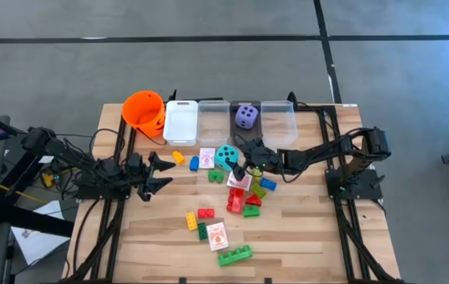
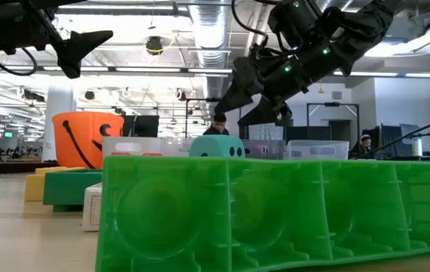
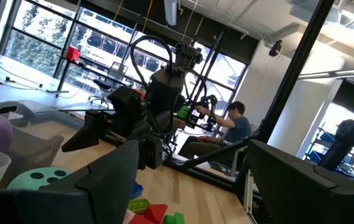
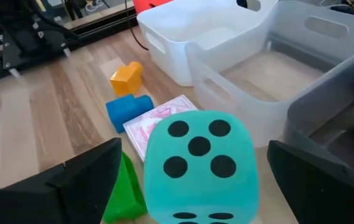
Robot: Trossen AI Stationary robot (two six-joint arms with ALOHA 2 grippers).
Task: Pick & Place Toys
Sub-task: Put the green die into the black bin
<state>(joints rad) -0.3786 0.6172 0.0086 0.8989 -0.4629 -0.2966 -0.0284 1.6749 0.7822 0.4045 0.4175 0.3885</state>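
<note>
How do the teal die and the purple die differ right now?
The teal die sits on the table beside a pink-white card; the purple die lies inside a dark grey bin. The right gripper stands open near the teal one; none is near the purple. Both are soft dotted cubes.

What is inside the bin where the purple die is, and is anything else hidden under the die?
Only the purple die shows inside that dark grey bin. It stands alone there. The floor directly under the die is covered, so nothing flat beneath it could be seen.
</note>
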